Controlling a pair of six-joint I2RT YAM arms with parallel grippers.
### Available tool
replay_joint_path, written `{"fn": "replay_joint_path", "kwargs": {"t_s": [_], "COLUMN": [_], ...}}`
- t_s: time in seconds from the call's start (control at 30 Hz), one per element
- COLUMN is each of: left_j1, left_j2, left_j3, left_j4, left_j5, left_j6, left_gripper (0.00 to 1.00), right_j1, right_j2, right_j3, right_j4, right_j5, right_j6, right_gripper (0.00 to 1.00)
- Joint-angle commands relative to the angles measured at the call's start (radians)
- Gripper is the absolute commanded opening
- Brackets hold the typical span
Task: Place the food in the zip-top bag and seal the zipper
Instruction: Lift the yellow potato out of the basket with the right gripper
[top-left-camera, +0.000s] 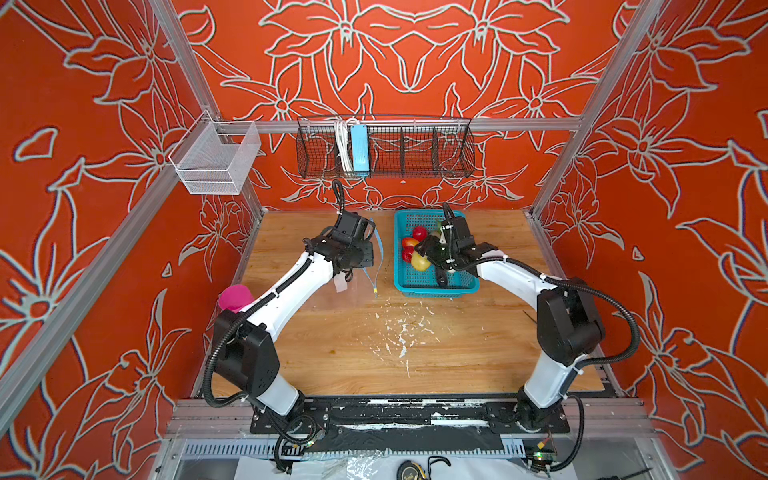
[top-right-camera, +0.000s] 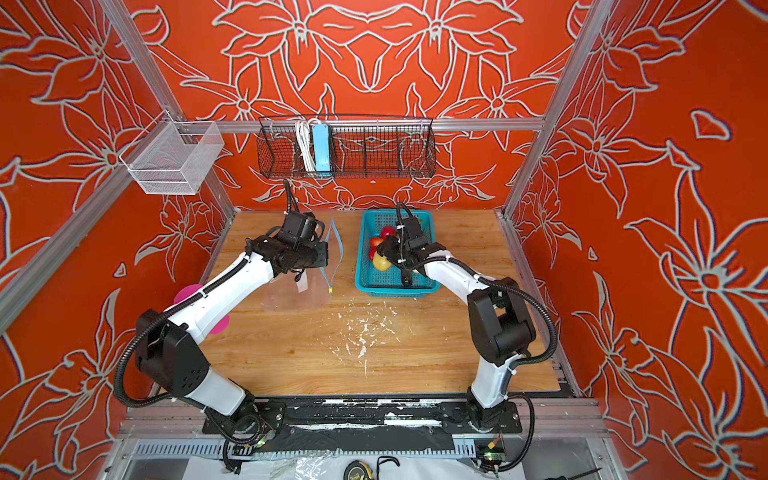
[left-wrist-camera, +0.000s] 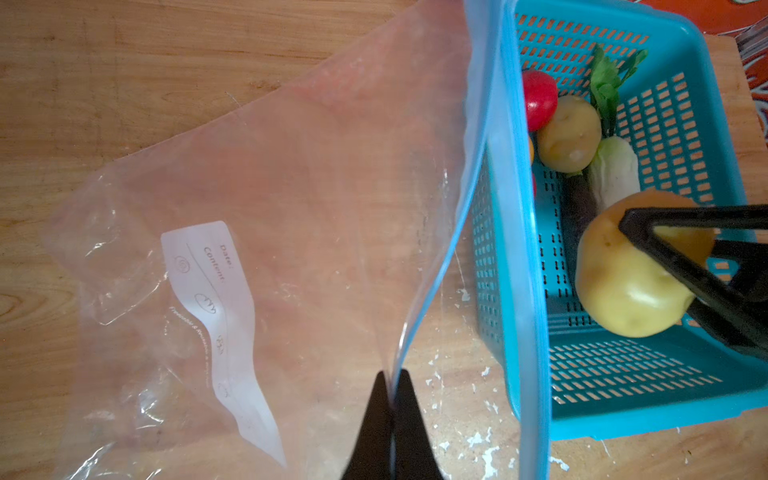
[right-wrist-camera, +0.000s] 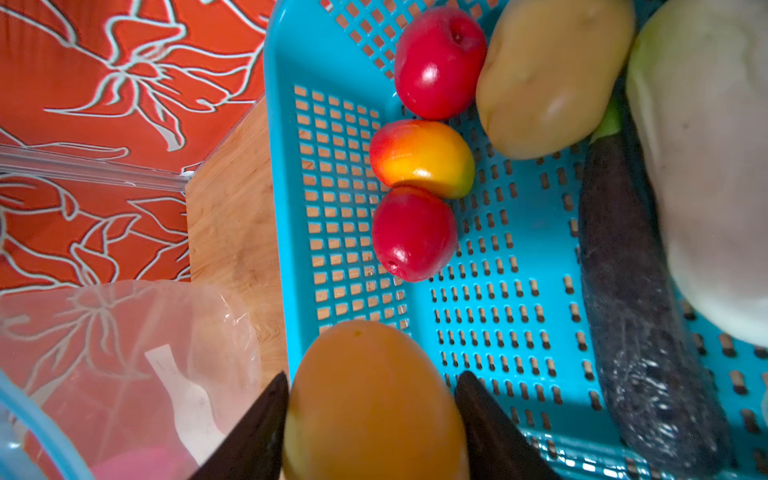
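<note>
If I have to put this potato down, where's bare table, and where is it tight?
Bare: the wide tabletop on the robot's side of zip-top bag and basket, and the strip right of the basket. Tight: the gap between bag mouth and basket.

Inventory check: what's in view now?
clear plastic zip-top bag: 1, left of basket
teal perforated plastic basket: 1, on wooden table
red toy apples: 2, red, in basket
red-yellow toy fruit: 1, between apples
tan toy potatoes: 2, tan; one in basket, one gripped
white toy radish: 1, white, in basket
dark toy eggplant: 1, dark, in basket
black wire basket: 1, back rail
white mesh basket: 1, hung back left
pink object: 1, left table edge
left gripper: shut on bag
right gripper: shut on potato
</note>
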Motion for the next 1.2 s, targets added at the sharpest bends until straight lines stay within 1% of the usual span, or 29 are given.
{"fn": "replay_joint_path", "kwargs": {"t_s": [0.0, 0.27, 0.57, 0.83, 1.17], "left_j1": [0.004, 0.004, 0.004, 0.004, 0.004], "left_j2": [-0.029, -0.033, -0.027, -0.032, -0.037], "left_j3": [0.007, 0.006, 0.007, 0.006, 0.007], "left_j4": [-0.008, -0.007, -0.006, -0.006, -0.012], "left_j5": [0.006, 0.014, 0.023, 0.036, 0.026], "left_j6": [0.004, 0.0, -0.001, -0.004, 0.0], "left_gripper": [0.0, 0.0, 0.0, 0.0, 0.0], "right_j1": [0.009, 0.053, 0.103, 0.149, 0.21], "right_j2": [-0.072, -0.155, -0.181, -0.175, -0.105], "right_j3": [-0.008, -0.013, 0.001, 0.011, 0.104], "right_j4": [0.056, 0.111, 0.15, 0.178, 0.174], "right_j5": [-0.013, 0.013, 0.019, 0.029, 0.024], "right_j6": [0.012, -0.017, -0.024, -0.018, -0.027], "right_gripper": [0.34, 0.34, 0.33, 0.33, 0.33]}}
